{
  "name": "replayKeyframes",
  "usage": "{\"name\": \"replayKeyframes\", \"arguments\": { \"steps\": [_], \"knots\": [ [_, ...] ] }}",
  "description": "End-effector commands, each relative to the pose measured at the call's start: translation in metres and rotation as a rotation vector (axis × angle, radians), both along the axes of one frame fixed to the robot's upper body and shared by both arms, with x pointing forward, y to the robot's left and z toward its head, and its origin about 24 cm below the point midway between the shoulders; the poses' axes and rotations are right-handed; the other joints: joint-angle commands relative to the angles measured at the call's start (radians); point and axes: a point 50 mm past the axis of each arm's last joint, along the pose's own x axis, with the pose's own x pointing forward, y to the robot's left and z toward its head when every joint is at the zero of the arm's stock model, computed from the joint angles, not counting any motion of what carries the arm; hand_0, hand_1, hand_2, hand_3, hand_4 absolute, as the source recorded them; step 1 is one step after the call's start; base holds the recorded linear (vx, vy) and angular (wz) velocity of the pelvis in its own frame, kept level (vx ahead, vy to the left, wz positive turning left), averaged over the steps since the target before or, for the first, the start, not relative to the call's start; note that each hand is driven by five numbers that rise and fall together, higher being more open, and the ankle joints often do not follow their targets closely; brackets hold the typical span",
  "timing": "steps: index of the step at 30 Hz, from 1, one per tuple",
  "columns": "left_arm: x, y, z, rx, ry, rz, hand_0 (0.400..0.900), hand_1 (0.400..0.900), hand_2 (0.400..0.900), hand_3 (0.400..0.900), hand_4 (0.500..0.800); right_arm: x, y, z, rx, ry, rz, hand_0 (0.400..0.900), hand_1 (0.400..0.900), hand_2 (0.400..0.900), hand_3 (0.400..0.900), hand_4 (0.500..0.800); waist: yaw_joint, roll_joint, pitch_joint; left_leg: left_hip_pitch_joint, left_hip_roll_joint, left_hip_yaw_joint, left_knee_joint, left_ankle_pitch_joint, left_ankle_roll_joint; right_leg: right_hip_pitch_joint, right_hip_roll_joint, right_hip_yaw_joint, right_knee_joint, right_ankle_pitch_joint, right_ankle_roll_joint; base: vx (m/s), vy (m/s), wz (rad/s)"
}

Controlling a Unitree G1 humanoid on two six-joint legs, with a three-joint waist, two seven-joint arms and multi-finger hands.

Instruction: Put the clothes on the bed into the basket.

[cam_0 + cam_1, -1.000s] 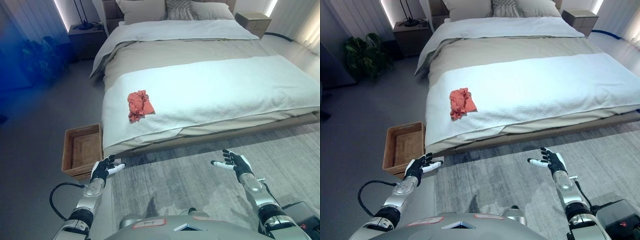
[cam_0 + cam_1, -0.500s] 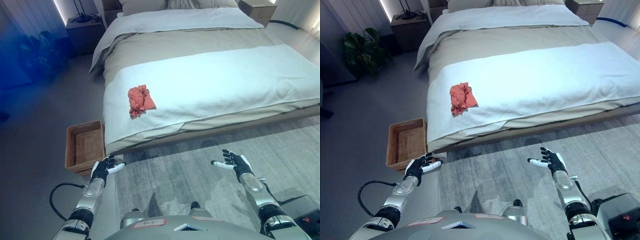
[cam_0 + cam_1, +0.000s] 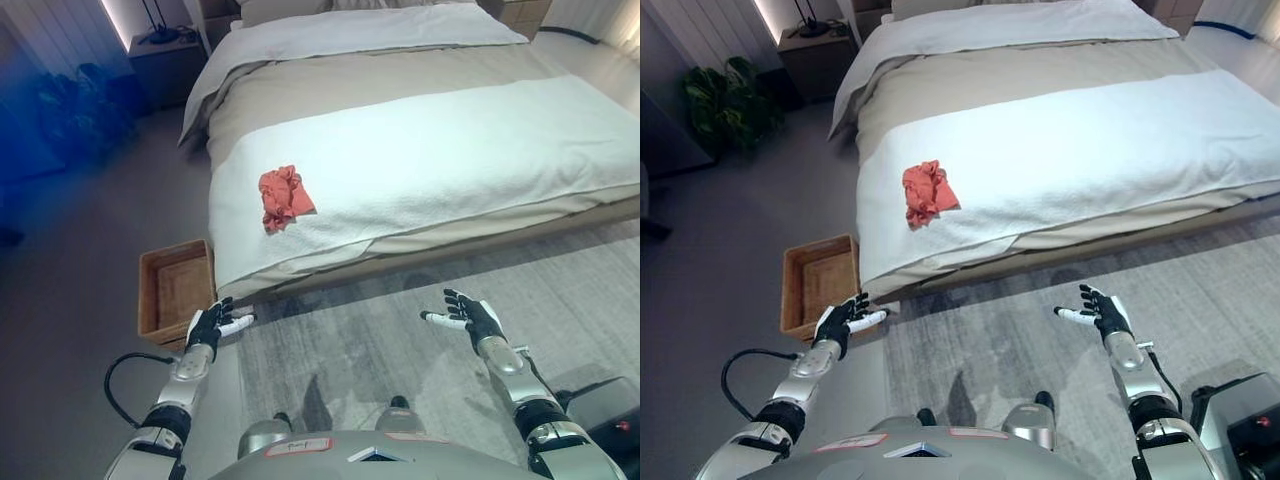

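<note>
A crumpled red garment (image 3: 284,195) lies on the white blanket of the bed (image 3: 450,160), near the bed's left front corner. An empty brown wicker basket (image 3: 175,290) stands on the floor beside that corner. My left hand (image 3: 211,326) is open and empty, held low just in front of the basket's near right corner. My right hand (image 3: 464,314) is open and empty above the grey rug, well short of the bed. Both hands are far below the garment.
A grey rug (image 3: 380,330) covers the floor before the bed. A nightstand with a lamp (image 3: 165,55) stands at the bed's far left. A potted plant (image 3: 725,100) stands left of it. A dark box (image 3: 1245,420) sits at the lower right.
The whole view has shifted: the bed, garment and basket sit a little differently in the picture, so the camera moved. Both hands stay open and in about the same pose.
</note>
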Motion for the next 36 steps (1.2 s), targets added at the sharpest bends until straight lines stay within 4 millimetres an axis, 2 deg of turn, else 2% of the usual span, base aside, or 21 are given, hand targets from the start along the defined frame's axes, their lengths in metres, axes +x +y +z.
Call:
{"name": "replayKeyframes", "arguments": {
  "steps": [1, 2, 3, 6, 11, 14, 17, 18, 19, 20, 21, 22, 23, 24, 27, 29, 30, 32, 33, 34, 36],
  "knots": [
    [0.045, 0.025, 0.047, 0.109, -0.229, -0.018, 0.900, 0.900, 0.900, 0.900, 0.800, 0.039, 0.018, 0.026, 0.044, -0.190, 0.052, 0.900, 0.900, 0.900, 0.900, 0.800, 0.004, -0.022, 0.026, -0.011, -0.020, -0.048, 0.149, -0.147, 0.048, -0.181, -0.081, 0.045, 0.224, 0.265, 0.000, 0.00, 0.121, -0.03],
    [0.046, 0.025, 0.048, 0.109, -0.230, -0.018, 0.900, 0.900, 0.900, 0.900, 0.800, 0.040, 0.018, 0.026, 0.044, -0.191, 0.052, 0.900, 0.900, 0.900, 0.900, 0.800, 0.003, -0.022, 0.027, -0.010, -0.020, -0.050, 0.148, -0.147, 0.048, -0.179, -0.081, 0.044, 0.225, 0.264, 0.000, 0.14, 0.058, 0.13],
    [0.045, 0.027, 0.048, 0.097, -0.238, -0.002, 0.900, 0.900, 0.900, 0.900, 0.800, 0.038, 0.018, 0.024, 0.049, -0.176, 0.052, 0.900, 0.900, 0.900, 0.900, 0.800, -0.012, -0.027, 0.027, 0.020, -0.028, -0.044, 0.130, -0.159, 0.041, -0.219, -0.088, 0.012, 0.161, 0.284, 0.015, 0.21, 0.000, 0.16],
    [0.047, 0.031, 0.051, 0.104, -0.250, 0.022, 0.900, 0.900, 0.900, 0.900, 0.800, 0.038, 0.018, 0.023, 0.056, -0.173, 0.041, 0.900, 0.900, 0.900, 0.900, 0.800, -0.042, -0.039, 0.050, 0.071, -0.033, -0.062, 0.110, -0.182, 0.018, -0.257, -0.070, 0.007, -0.010, 0.333, 0.047, 0.25, -0.045, 0.21],
    [0.053, 0.031, 0.056, 0.103, -0.280, 0.047, 0.900, 0.900, 0.900, 0.900, 0.800, 0.044, 0.023, 0.025, 0.067, -0.196, 0.030, 0.900, 0.900, 0.900, 0.900, 0.800, -0.070, -0.048, 0.070, 0.128, -0.008, -0.080, 0.101, -0.222, -0.008, -0.305, -0.001, -0.022, -0.206, 0.362, 0.053, 0.20, -0.044, 0.21],
    [0.056, 0.030, 0.057, 0.107, -0.282, 0.048, 0.900, 0.900, 0.900, 0.900, 0.800, 0.047, 0.022, 0.028, 0.067, -0.211, 0.024, 0.900, 0.900, 0.900, 0.900, 0.800, -0.072, -0.051, 0.068, 0.136, 0.004, -0.085, 0.099, -0.237, -0.016, -0.318, 0.016, -0.008, -0.212, 0.362, 0.053, 0.18, -0.065, 0.16],
    [0.071, 0.025, 0.065, 0.104, -0.312, 0.049, 0.900, 0.900, 0.900, 0.900, 0.800, 0.053, 0.018, 0.036, 0.070, -0.254, -0.002, 0.900, 0.900, 0.900, 0.900, 0.800, -0.082, -0.061, 0.062, 0.175, 0.038, -0.120, 0.110, -0.281, -0.040, -0.342, 0.023, -0.003, -0.165, 0.362, 0.053, 0.30, -0.105, 0.39],
    [0.075, 0.023, 0.068, 0.100, -0.323, 0.046, 0.900, 0.900, 0.900, 0.900, 0.800, 0.057, 0.016, 0.040, 0.066, -0.269, -0.006, 0.900, 0.900, 0.900, 0.900, 0.800, -0.085, -0.063, 0.061, 0.193, 0.049, -0.126, 0.112, -0.291, -0.044, -0.359, 0.021, -0.007, -0.116, 0.348, 0.053, 0.33, -0.070, 0.45],
    [0.082, 0.024, 0.075, 0.105, -0.341, 0.046, 0.900, 0.900, 0.900, 0.900, 0.800, 0.062, 0.014, 0.045, 0.063, -0.291, -0.010, 0.900, 0.900, 0.900, 0.900, 0.800, -0.087, -0.055, 0.057, 0.206, 0.071, -0.132, 0.123, -0.299, -0.055, -0.383, 0.019, -0.030, -0.057, 0.271, 0.053, 0.33, -0.102, 0.64],
    [0.087, 0.021, 0.078, 0.106, -0.351, 0.042, 0.900, 0.900, 0.900, 0.900, 0.800, 0.064, 0.012, 0.048, 0.057, -0.303, -0.018, 0.900, 0.900, 0.900, 0.900, 0.800, -0.092, -0.051, 0.046, 0.206, 0.090, -0.133, 0.127, -0.300, -0.064, -0.375, 0.020, -0.051, -0.058, 0.243, 0.051, 0.36, -0.178, 0.81],
    [0.091, 0.018, 0.079, 0.097, -0.359, 0.042, 0.900, 0.900, 0.900, 0.900, 0.800, 0.066, 0.010, 0.052, 0.053, -0.319, -0.022, 0.900, 0.900, 0.900, 0.900, 0.800, -0.104, -0.044, 0.044, 0.202, 0.115, -0.140, 0.139, -0.277, -0.080, -0.359, 0.038, -0.052, -0.061, 0.243, 0.048, 0.38, -0.205, 0.86],
    [0.089, 0.017, 0.076, 0.081, -0.344, 0.054, 0.900, 0.900, 0.900, 0.900, 0.800, 0.065, 0.006, 0.052, 0.047, -0.322, -0.030, 0.900, 0.900, 0.900, 0.900, 0.800, -0.114, -0.033, 0.030, 0.207, 0.149, -0.151, 0.164, -0.231, -0.099, -0.352, 0.056, -0.068, -0.037, 0.202, 0.035, 0.27, -0.145, 0.56],
    [0.089, 0.017, 0.076, 0.079, -0.344, 0.053, 0.900, 0.900, 0.900, 0.900, 0.800, 0.065, 0.006, 0.053, 0.046, -0.322, -0.031, 0.900, 0.900, 0.900, 0.900, 0.800, -0.117, -0.026, 0.029, 0.206, 0.158, -0.154, 0.163, -0.232, -0.102, -0.352, 0.060, -0.075, -0.032, 0.196, 0.034, 0.40, -0.139, 0.74],
    [0.093, 0.011, 0.076, 0.047, -0.344, 0.049, 0.900, 0.900, 0.900, 0.900, 0.800, 0.064, 0.001, 0.055, 0.033, -0.329, -0.038, 0.900, 0.900, 0.900, 0.900, 0.800, -0.137, -0.012, 0.021, 0.181, 0.191, -0.177, 0.208, -0.116, -0.111, -0.339, 0.093, -0.088, 0.005, 0.166, 0.008, 0.32, -0.140, 0.56],
    [0.101, 0.015, 0.081, 0.025, -0.369, 0.111, 0.900, 0.900, 0.900, 0.900, 0.800, 0.069, -0.005, 0.062, 0.040, -0.366, -0.060, 0.900, 0.900, 0.900, 0.900, 0.800, -0.146, 0.006, 0.016, 0.133, 0.233, -0.202, 0.241, 0.066, -0.133, -0.347, 0.136, -0.116, 0.000, 0.139, -0.021, 0.23, -0.196, 0.35],
    [0.106, 0.022, 0.089, 0.058, -0.383, 0.113, 0.900, 0.900, 0.900, 0.900, 0.800, 0.068, -0.007, 0.063, 0.039, -0.376, -0.072, 0.900, 0.900, 0.900, 0.900, 0.800, -0.152, 0.010, 0.010, 0.102, 0.272, -0.201, 0.280, 0.166, -0.137, -0.338, 0.179, -0.113, -0.006, 0.103, -0.053, 0.24, -0.255, -0.06],
    [0.108, 0.024, 0.093, 0.070, -0.392, 0.108, 0.900, 0.900, 0.900, 0.900, 0.800, 0.068, -0.009, 0.062, 0.034, -0.369, -0.076, 0.900, 0.900, 0.900, 0.900, 0.800, -0.144, 0.006, 0.015, 0.066, 0.274, -0.210, 0.362, 0.185, -0.131, -0.319, 0.210, -0.101, -0.012, 0.082, -0.078, 0.31, -0.328, -0.22],
    [0.113, 0.024, 0.098, 0.082, -0.403, 0.095, 0.900, 0.900, 0.900, 0.900, 0.800, 0.067, -0.017, 0.064, 0.004, -0.360, -0.079, 0.900, 0.900, 0.900, 0.900, 0.800, -0.130, -0.023, 0.031, -0.029, 0.213, -0.238, 0.598, 0.194, -0.113, -0.260, 0.233, -0.081, -0.034, 0.052, -0.121, 0.32, -0.372, -0.10],
    [0.114, 0.023, 0.099, 0.080, -0.401, 0.091, 0.900, 0.900, 0.900, 0.900, 0.800, 0.066, -0.019, 0.064, -0.003, -0.352, -0.083, 0.900, 0.900, 0.900, 0.900, 0.800, -0.125, -0.031, 0.040, -0.067, 0.201, -0.221, 0.668, 0.192, -0.104, -0.226, 0.248, -0.079, -0.039, 0.031, -0.140, 0.27, -0.335, -0.02],
    [0.117, 0.022, 0.101, 0.079, -0.403, 0.085, 0.900, 0.900, 0.900, 0.900, 0.800, 0.065, -0.021, 0.064, -0.007, -0.350, -0.090, 0.900, 0.900, 0.900, 0.900, 0.800, -0.115, -0.040, 0.052, -0.108, 0.181, -0.209, 0.714, 0.181, -0.099, -0.192, 0.254, -0.069, -0.048, 0.017, -0.151, 0.21, -0.249, -0.09],
    [0.122, 0.017, 0.104, 0.078, -0.408, 0.073, 0.900, 0.900, 0.900, 0.900, 0.800, 0.065, -0.024, 0.063, -0.011, -0.347, -0.109, 0.900, 0.900, 0.900, 0.900, 0.800, -0.090, -0.059, 0.075, -0.220, 0.116, -0.196, 0.758, 0.120, -0.080, -0.146, 0.252, -0.052, -0.061, 0.005, -0.155, 0.19, -0.179, -0.14]
  ]
}}
